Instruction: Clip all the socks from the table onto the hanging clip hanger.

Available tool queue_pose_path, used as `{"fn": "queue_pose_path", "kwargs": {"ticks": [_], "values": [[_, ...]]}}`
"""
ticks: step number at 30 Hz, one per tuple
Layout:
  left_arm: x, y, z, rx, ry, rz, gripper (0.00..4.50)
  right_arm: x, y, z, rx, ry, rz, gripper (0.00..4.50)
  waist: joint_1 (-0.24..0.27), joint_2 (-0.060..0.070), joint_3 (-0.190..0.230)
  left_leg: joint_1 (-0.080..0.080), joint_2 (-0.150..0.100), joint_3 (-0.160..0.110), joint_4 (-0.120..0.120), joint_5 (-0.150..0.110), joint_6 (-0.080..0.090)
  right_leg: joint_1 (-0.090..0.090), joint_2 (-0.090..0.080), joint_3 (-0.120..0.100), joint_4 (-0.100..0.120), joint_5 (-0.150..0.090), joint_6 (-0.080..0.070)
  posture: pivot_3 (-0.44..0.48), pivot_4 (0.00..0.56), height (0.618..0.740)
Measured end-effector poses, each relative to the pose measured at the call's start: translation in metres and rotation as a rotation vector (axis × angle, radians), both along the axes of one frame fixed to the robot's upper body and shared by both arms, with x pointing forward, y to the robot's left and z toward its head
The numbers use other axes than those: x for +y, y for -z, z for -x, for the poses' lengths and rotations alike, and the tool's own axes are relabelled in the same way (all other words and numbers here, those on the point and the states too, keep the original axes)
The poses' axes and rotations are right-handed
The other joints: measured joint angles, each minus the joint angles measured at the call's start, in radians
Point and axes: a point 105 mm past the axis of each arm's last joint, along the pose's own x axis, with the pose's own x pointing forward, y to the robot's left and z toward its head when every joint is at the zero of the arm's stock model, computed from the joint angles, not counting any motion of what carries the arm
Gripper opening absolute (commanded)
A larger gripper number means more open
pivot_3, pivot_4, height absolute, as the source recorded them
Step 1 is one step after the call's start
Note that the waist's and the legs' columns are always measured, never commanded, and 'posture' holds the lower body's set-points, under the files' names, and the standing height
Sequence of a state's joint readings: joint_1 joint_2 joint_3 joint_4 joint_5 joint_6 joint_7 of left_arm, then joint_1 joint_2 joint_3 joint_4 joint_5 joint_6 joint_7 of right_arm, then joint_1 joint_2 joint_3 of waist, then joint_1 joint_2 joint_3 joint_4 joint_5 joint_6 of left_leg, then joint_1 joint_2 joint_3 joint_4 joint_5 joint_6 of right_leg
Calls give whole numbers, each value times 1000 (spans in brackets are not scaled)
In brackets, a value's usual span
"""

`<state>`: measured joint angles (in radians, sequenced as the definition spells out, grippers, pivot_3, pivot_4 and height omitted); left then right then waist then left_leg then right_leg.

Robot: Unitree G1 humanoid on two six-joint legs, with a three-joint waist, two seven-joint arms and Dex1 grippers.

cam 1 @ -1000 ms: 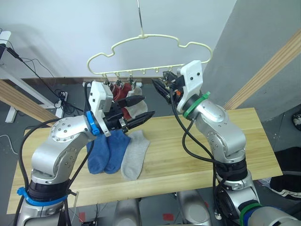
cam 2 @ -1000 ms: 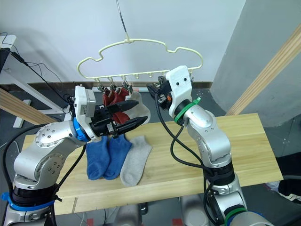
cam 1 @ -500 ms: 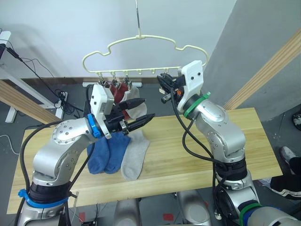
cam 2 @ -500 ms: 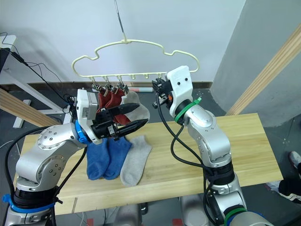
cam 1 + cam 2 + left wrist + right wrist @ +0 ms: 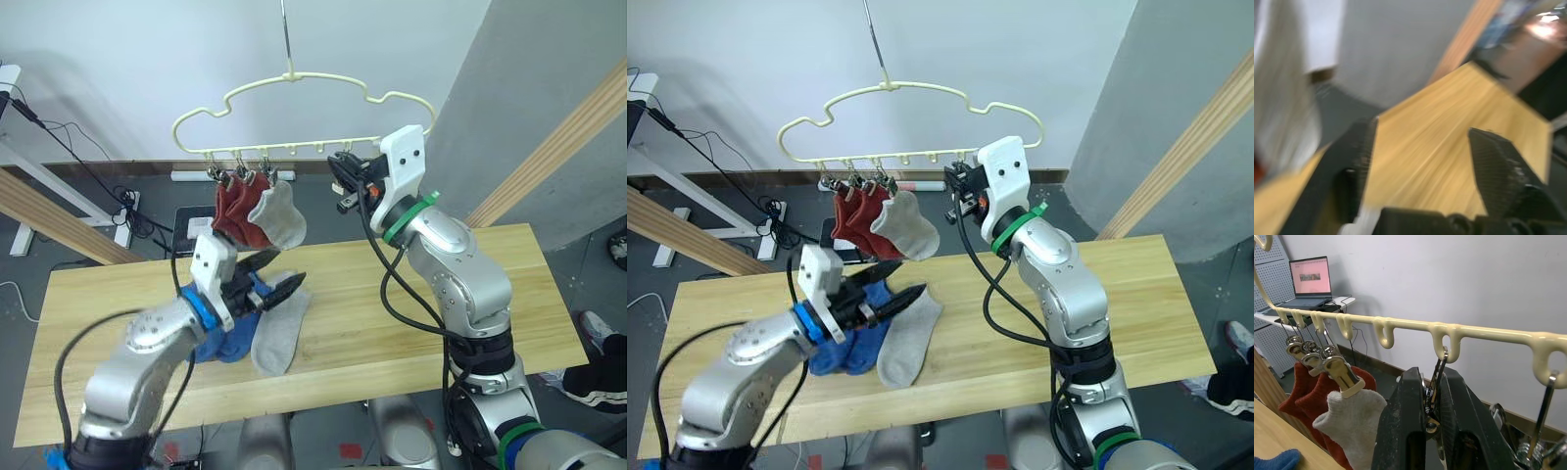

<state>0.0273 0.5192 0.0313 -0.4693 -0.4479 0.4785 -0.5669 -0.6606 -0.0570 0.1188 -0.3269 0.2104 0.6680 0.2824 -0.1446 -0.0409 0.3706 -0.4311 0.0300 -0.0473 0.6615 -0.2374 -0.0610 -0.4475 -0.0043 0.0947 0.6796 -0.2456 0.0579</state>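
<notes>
The pale-yellow clip hanger hangs above the table. Two brick-red socks and a light grey sock hang from clips at its left end. On the table lie two blue socks and another grey sock. My left gripper is open and empty, low over those table socks. In the left wrist view bare wood shows between its fingers. My right gripper is shut on a metal clip right of the middle of the hanger's row.
Slanted wooden poles stand at the right and at the left of the table. Cables lie on the floor behind. A laptop sits on a stand in the background. The right half of the table is bare wood.
My left arm has dropped from beside the hanging grey sock down toward the socks on the table, and that sock hangs free. The hanger swung slightly left. My right gripper stays on its clip.
</notes>
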Motion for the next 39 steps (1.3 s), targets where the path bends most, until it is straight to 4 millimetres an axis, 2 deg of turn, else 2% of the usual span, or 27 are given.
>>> {"fn": "queue_pose_path", "kwargs": {"ticks": [2,5,7,18,22,28,35,39], "values": [[-1,15,1,-7,-68,-44,4500,1,0,0,1,-4,0,83,1,0,0,0,0,0,0,0,0,0,0,0,0,0,0,-211,343,740],[-11,54,10,57,-123,-117,4500,2,1,1,3,-10,0,83,2,0,0,0,-1,0,0,0,0,0,0,0,0,0,0,-223,345,740],[-11,67,10,83,-174,-136,4500,2,1,1,4,-11,2,83,2,0,0,0,-1,0,0,0,0,0,1,0,0,0,0,-223,345,740],[-2,93,9,155,-265,-201,4500,4,3,2,9,-19,13,83,-3,0,0,0,0,1,0,0,0,0,2,1,0,0,0,-231,345,740],[-4,96,6,166,-271,-214,4500,5,4,2,11,-22,14,83,-3,0,0,0,-1,1,1,0,0,0,2,0,0,0,0,-233,345,740],[-4,97,5,170,-272,-228,3270,5,4,2,13,-22,14,83,-3,0,0,0,0,1,1,0,0,0,2,1,0,0,0,-236,343,740],[-3,98,6,168,-269,-244,2105,6,5,2,18,-24,14,83,-3,0,0,0,-1,1,0,0,0,0,2,1,0,0,0,-232,341,740],[-3,99,8,172,-264,-242,1110,6,6,2,21,-25,14,83,-3,0,0,0,0,1,0,0,0,0,2,1,0,0,0,-232,341,740]]}}
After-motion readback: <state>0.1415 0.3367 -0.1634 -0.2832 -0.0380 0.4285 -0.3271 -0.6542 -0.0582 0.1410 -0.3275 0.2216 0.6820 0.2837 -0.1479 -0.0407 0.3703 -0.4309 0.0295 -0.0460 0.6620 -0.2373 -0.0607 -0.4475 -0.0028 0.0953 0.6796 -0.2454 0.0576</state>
